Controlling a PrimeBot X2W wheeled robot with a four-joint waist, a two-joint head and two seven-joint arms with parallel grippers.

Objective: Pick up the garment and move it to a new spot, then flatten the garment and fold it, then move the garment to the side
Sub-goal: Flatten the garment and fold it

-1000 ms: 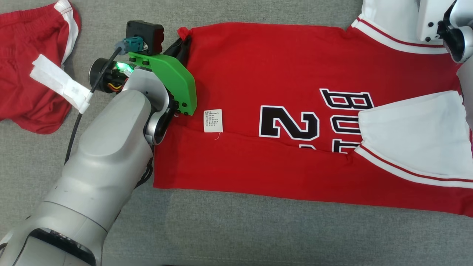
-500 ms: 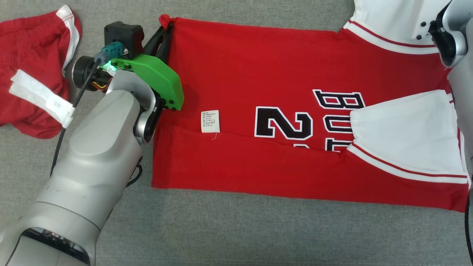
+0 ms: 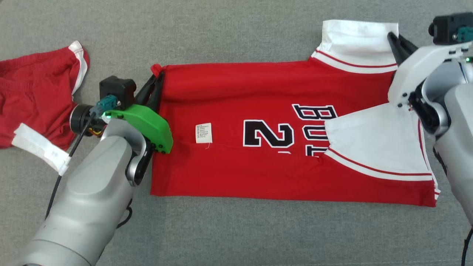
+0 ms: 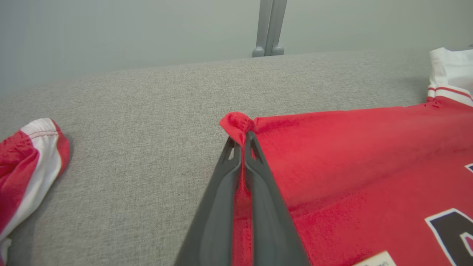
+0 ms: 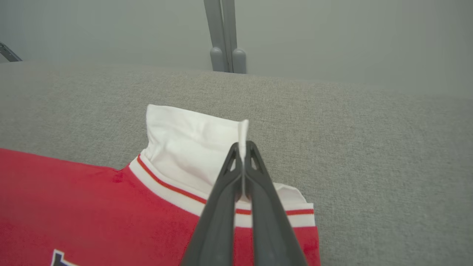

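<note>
The garment (image 3: 258,99), a red jersey with white sleeves and black lettering, lies spread on the grey fabric surface, its near part folded over. My left gripper (image 3: 158,74) is shut on the far-left hem corner, and the left wrist view shows red cloth (image 4: 351,155) bunched past the tips of that gripper (image 4: 244,135). At the far right, my right gripper (image 3: 391,35) is shut on the corner of the white sleeve (image 3: 354,40). In the right wrist view, white cloth (image 5: 184,140) pokes up between the closed tips of the right gripper (image 5: 242,144).
A second red and white garment (image 3: 33,96) lies crumpled at the left, also seen in the left wrist view as a red and white bundle (image 4: 26,162). A grey post (image 5: 223,37) stands beyond the surface's far edge. Bare grey fabric runs along the near side.
The head camera has shifted, so the whole picture sits lower and more of the far surface shows. The right gripper has come into view, shut on the white sleeve. The left gripper keeps its hold.
</note>
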